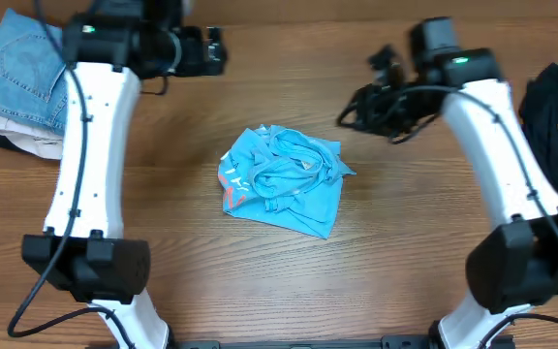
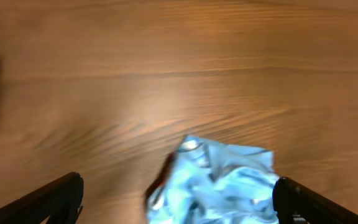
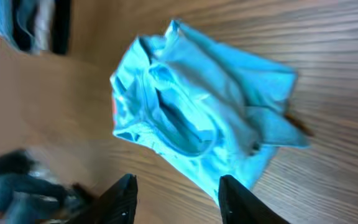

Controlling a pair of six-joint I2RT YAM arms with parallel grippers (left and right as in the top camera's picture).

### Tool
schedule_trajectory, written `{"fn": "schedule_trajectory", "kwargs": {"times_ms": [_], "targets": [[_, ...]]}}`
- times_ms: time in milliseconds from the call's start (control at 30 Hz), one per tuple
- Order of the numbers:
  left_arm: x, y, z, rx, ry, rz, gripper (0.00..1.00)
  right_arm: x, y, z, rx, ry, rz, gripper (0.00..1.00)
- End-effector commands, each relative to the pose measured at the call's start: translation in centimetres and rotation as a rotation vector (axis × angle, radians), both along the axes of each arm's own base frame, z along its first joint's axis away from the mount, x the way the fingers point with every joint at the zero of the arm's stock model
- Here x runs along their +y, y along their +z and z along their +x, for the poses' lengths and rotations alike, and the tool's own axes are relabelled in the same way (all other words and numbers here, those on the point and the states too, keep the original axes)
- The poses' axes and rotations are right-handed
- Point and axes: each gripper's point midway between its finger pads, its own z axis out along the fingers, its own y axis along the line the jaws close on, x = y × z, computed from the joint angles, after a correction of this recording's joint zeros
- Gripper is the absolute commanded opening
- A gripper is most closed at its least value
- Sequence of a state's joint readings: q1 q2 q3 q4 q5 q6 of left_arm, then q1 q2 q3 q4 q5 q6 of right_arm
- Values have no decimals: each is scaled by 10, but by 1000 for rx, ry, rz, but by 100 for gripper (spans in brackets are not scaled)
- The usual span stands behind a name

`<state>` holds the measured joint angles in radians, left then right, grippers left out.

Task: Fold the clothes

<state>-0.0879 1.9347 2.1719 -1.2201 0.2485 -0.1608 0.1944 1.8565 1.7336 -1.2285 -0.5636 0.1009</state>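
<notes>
The clothes in play are a sky-blue T-shirt (image 1: 284,179) lying crumpled in a heap at the middle of the table, with a bit of red-and-white print at its left edge. My left gripper (image 1: 213,48) hovers above the table behind and left of it, jaws wide open and empty. In the left wrist view the shirt (image 2: 225,183) shows far below, between the fingers (image 2: 55,199). My right gripper (image 1: 356,109) hangs behind and right of the shirt, open with nothing in it. The shirt (image 3: 197,106) lies beyond the right gripper's fingertips (image 3: 122,199).
Folded denim (image 1: 17,63) sits on pale and dark cloth (image 1: 27,136) at the back left corner. A dark garment (image 1: 555,107) is heaped at the right edge. Bare wood surrounds the shirt.
</notes>
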Motion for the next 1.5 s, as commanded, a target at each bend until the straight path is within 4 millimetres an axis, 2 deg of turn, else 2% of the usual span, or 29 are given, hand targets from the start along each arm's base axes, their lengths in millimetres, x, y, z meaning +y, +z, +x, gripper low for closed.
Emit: {"fn": "schedule_trajectory", "kwargs": {"times_ms": [0, 100, 133, 267, 333, 467, 600, 733, 833, 867, 933, 1000, 1033, 1100, 1200, 1333, 1367, 1400, 1467], "targets": [[35, -2, -3, 25, 99, 36, 100, 34, -21, -21, 6, 13, -166, 47], [55, -5, -3, 35, 153, 93, 100, 71, -33, -33, -32, 17, -233, 52], [56, -5, -3, 34, 158, 102, 100, 82, -37, -34, -63, -4, -257, 56], [62, -6, -4, 38, 171, 126, 100, 113, -50, -28, -168, -156, -357, 56], [62, -8, -6, 46, 157, 135, 100, 129, -62, -30, -188, -153, -375, 56], [68, -11, -11, 67, 169, 170, 100, 138, -105, -42, -102, -116, -435, 56], [70, -12, -12, 72, 176, 184, 100, 137, -113, -44, -82, -108, -446, 52], [70, -12, -12, 72, 176, 184, 100, 132, -113, -46, -69, -110, -458, 31], [70, -12, -12, 73, 176, 185, 100, 121, -105, -48, -40, -117, -487, 4], [70, -12, -12, 73, 176, 185, 100, 118, -100, -49, -32, -119, -494, 4], [70, -12, -12, 72, 176, 185, 100, 104, -74, -56, -11, -120, -515, 4], [70, -13, -12, 74, 176, 185, 100, 87, -59, -73, 33, -113, -558, 4], [71, -14, -12, 76, 176, 186, 100, 74, -57, -88, 86, -98, -605, 4], [70, -17, -11, 83, 172, 188, 100, 64, -62, -107, 162, -75, -643, 4], [71, -25, -8, 99, 155, 199, 100, 58, -80, -125, 241, -51, -667, 4], [70, -32, -7, 115, 145, 206, 100, 49, -106, -143, 309, -34, -692, 17], [70, -32, -7, 113, 139, 209, 100, 48, -110, -146, 319, -32, -694, 26], [70, -32, -7, 112, 135, 211, 100, 46, -112, -147, 325, -30, -700, 31], [71, -32, -7, 112, 135, 212, 100, 49, -107, -140, 286, -25, -678, 26]]}}
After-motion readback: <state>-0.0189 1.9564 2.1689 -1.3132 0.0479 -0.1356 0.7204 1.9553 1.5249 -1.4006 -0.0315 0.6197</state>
